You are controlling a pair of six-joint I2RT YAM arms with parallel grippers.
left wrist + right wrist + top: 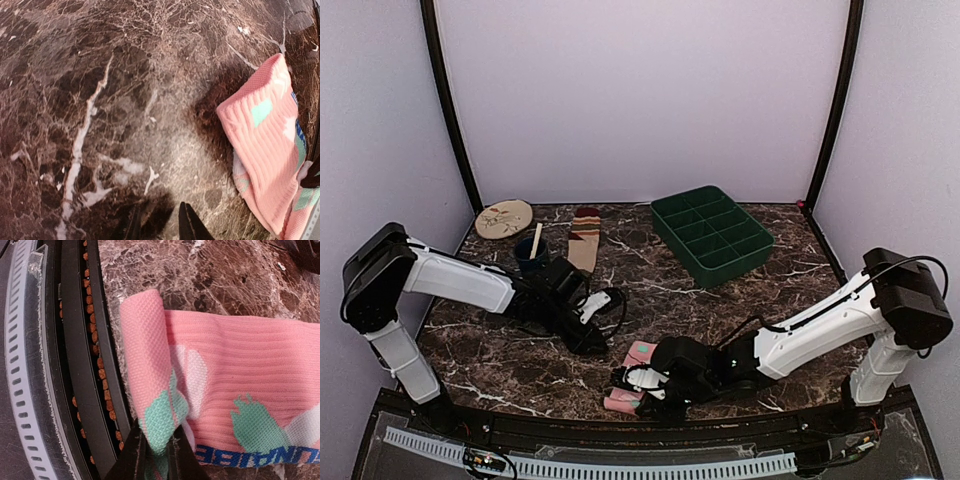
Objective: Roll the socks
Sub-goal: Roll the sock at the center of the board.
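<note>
Low in the right wrist frame, pinched tight by right gripper (156, 444): folded edge of pink sock (240, 370), rest stretching rightward. Bottom centre of left wrist frame: left gripper (159, 226) narrowly parted, empty, sock at right edge.

The pink sock (260, 375) carries a blue band (255, 454) of upside-down lettering, too cropped to read surely.

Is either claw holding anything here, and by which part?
The right claw pinches the pink sock by the edge of its folded-over end. The left claw holds nothing.
</note>
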